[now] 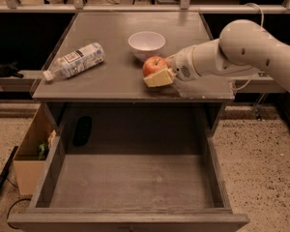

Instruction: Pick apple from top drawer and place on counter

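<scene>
The pincer (158, 73) is letting go of the apple (153, 64), low over the desk (111, 76) near the bowl (146, 43) — the placing step. Next: finish the release and lift clear.

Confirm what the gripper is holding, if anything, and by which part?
The gripper is letting go of the apple, on the counter in front of the white bowl; one of the tan fingers covers its lower front.

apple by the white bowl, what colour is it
Red with yellowish patches, clearest in the camera view; the hand is letting go of the apple near the counter's front edge.
</scene>
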`<action>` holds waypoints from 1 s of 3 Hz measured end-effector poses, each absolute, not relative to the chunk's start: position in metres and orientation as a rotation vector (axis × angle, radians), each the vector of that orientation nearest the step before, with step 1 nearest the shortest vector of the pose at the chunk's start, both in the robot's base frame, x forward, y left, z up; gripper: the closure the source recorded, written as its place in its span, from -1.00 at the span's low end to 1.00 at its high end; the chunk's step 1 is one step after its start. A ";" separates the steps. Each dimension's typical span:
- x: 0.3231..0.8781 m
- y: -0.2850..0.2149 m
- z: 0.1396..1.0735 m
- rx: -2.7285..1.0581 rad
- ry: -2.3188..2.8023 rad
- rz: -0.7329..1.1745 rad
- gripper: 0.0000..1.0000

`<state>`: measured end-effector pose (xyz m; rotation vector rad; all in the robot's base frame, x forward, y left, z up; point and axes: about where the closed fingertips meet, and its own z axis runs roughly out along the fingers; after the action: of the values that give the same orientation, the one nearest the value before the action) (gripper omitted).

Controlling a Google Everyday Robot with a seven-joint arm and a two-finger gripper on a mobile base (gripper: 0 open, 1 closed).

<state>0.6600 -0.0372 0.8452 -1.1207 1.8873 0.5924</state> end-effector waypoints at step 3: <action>0.660 -0.037 0.845 -1.121 1.887 0.592 -0.75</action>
<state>0.6600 -0.0371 0.8451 -1.1208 1.8873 0.5925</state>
